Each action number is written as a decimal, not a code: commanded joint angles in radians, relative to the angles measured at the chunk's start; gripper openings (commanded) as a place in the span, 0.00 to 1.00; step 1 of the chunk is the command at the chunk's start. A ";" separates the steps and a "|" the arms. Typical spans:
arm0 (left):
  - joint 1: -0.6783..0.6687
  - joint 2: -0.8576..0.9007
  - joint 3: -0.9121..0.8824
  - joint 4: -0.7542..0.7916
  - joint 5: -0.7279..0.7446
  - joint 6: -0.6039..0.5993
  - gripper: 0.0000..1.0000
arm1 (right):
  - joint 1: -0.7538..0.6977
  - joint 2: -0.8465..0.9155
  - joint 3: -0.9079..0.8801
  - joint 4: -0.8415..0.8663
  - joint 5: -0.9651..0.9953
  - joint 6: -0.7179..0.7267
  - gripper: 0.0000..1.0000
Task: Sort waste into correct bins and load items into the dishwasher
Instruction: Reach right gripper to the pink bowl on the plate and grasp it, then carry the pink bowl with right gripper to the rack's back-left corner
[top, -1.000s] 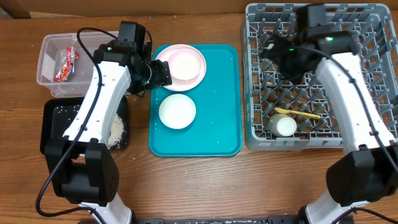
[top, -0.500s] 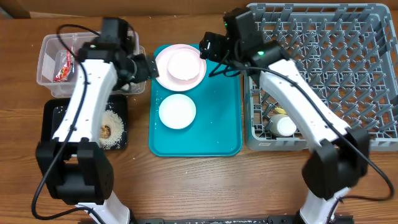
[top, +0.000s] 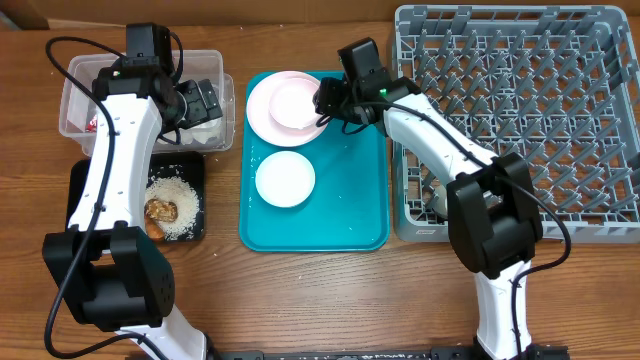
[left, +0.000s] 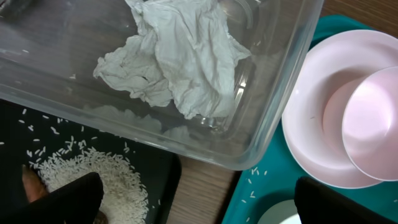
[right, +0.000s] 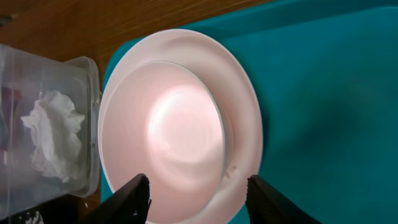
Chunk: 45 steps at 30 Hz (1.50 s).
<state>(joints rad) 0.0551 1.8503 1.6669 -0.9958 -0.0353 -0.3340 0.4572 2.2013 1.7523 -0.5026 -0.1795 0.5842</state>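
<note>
Pink plate (top: 262, 100) is where your right gripper (right: 198, 186) is arriving now. A second ago it was over the rack (top: 520, 120); now it's coming down with fingers half open and closing, nothing held, straddling the bowl (right: 168, 137) stacked on that plate on the teal tray (top: 350, 180). Meanwhile your left gripper (left: 199, 196) is swinging off that tray and over the tub (top: 75, 85), spread and empty. The napkin (left: 180, 56) is lying inside the tub. With that arm out of the way, the black tray (top: 82, 185) is showing rice (top: 180, 205) and a brown lump (top: 162, 211). So I'd say waste sorting is nearly finishing and dish-loading is starting. I'm seeing no readable labels or writing anywhere.
</note>
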 joint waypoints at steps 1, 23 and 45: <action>0.003 -0.007 0.020 0.002 -0.035 0.017 1.00 | 0.019 0.041 0.015 0.022 -0.004 0.039 0.48; 0.003 -0.007 0.020 0.002 -0.035 0.017 0.99 | 0.012 0.008 0.017 0.049 0.021 0.056 0.04; 0.003 -0.007 0.020 0.002 -0.035 0.017 1.00 | -0.074 -0.372 0.014 -0.126 1.451 -0.206 0.04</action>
<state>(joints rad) 0.0547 1.8503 1.6669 -0.9958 -0.0574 -0.3340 0.3923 1.7882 1.7599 -0.6590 0.9821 0.4774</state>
